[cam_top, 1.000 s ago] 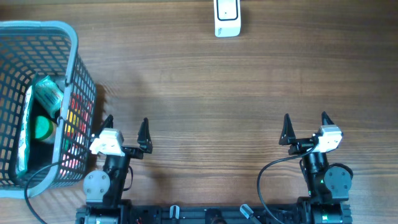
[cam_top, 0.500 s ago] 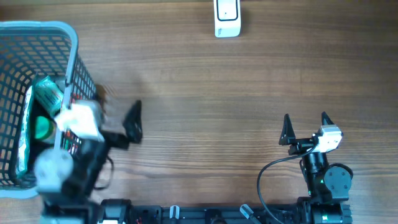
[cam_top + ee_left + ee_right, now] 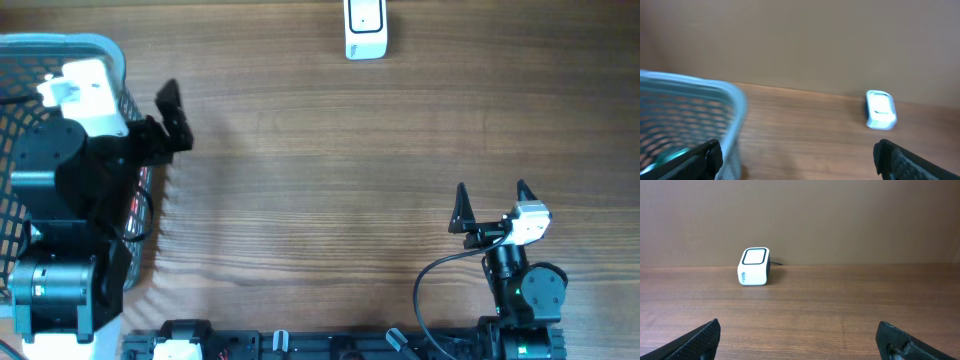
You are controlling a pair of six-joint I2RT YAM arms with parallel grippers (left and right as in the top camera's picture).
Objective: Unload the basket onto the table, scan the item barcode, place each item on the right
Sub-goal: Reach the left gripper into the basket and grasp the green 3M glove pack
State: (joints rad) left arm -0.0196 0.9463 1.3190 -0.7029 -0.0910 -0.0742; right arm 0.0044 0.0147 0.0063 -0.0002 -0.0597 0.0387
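1. The bench [image 3: 320,180] is plain brown wood. A white barcode scanner [image 3: 365,30] sits at the middle of its far edge with its window facing up.
2. A grey-blue mesh basket [image 3: 60,41] stands along the bench's left edge and reaches up to the far-left corner.
3. The left gripper [image 3: 797,156] hangs above the basket's right wall, toward the far-left corner. Its jaws are spread as wide as they go, with nothing between them.
4. From overhead, the left arm [image 3: 60,200] covers most of the basket. Only one black finger [image 3: 170,115] shows, jutting past the right rim over bare wood.
5. The left wrist view is blurred. It shows the basket's rim at the left and the scanner further off to the right.
6. The arm hides the inside of the basket from above. In the left wrist view a green item [image 3: 671,156] shows low inside the basket, too smeared to tell what it is.
7. The right gripper [image 3: 490,203] sits by the near edge, toward the right corner, pointing at the far edge. Its jaws are fully parted and empty.
8. In the right wrist view the scanner stands left of centre, well apart from the fingertips.
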